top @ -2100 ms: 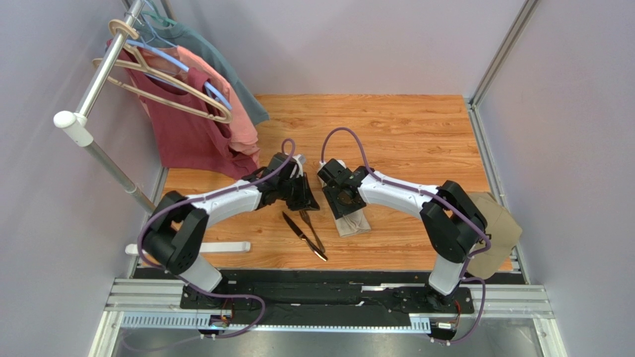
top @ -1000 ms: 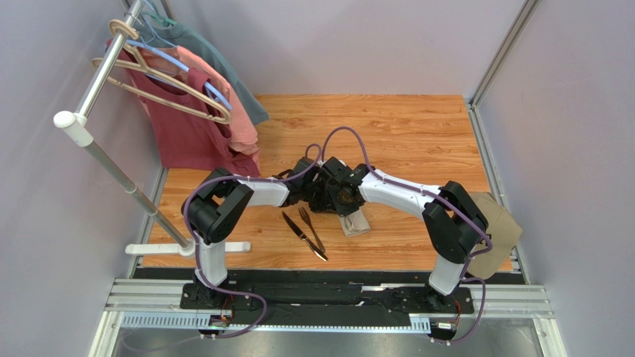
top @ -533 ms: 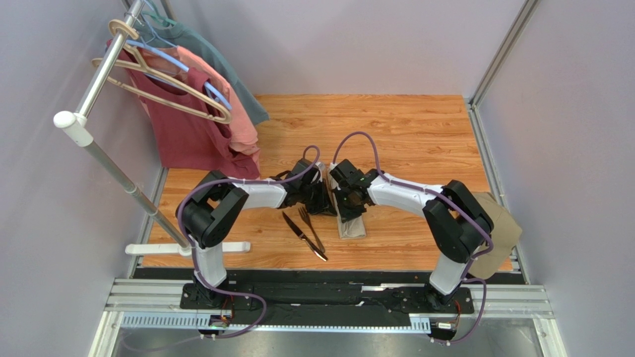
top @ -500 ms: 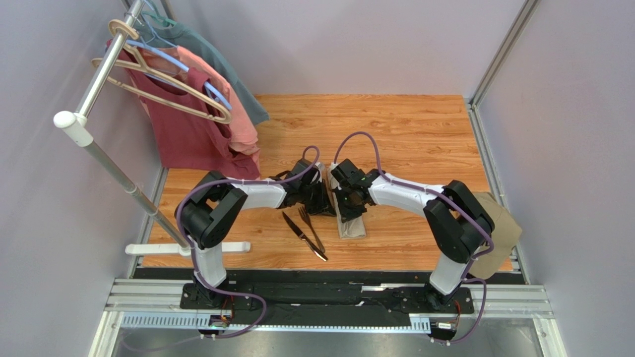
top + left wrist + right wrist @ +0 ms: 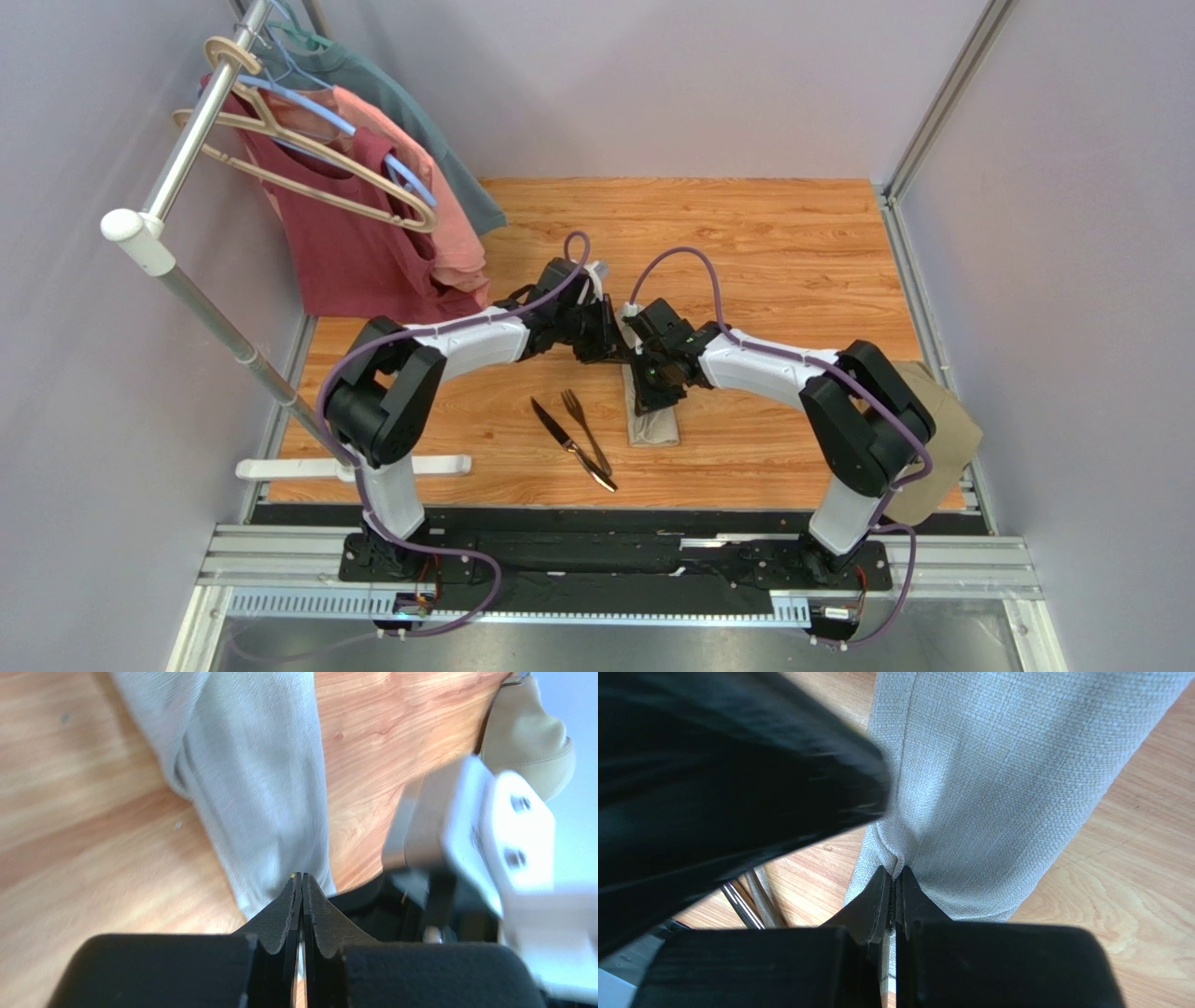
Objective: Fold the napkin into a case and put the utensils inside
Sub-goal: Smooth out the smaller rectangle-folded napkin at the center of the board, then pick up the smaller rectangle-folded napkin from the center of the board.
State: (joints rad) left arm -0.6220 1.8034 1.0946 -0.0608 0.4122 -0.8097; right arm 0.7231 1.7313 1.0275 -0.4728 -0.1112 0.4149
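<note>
While both arms reach toward the middle of the wooden table (image 5: 786,252), the napkin (image 5: 657,424) lies just right of centre in the top view. It is a narrow folded strip, flat on the wood, running toward the lower edge of the frame. The right gripper (image 5: 894,882) stands on the strip's lower half with its jaws closed. In its wrist view the tips meet at a crease where the cloth puckers a little; whether a fold is nipped between them I cannot tell. The left gripper (image 5: 302,885) sits just to the upper left, its jaws pressed together with only a hairline slit. Its tips hang over the end of the strip, and contact with the cloth cannot be judged. The fork (image 5: 579,417) and the knife (image 5: 561,431) lie on the wood just left of the napkin, outside the cloth, converging toward the lower right. A tan cap (image 5: 943,420) rests at the table's right edge, and red and pink shirts (image 5: 372,238) hang at the upper left.
</note>
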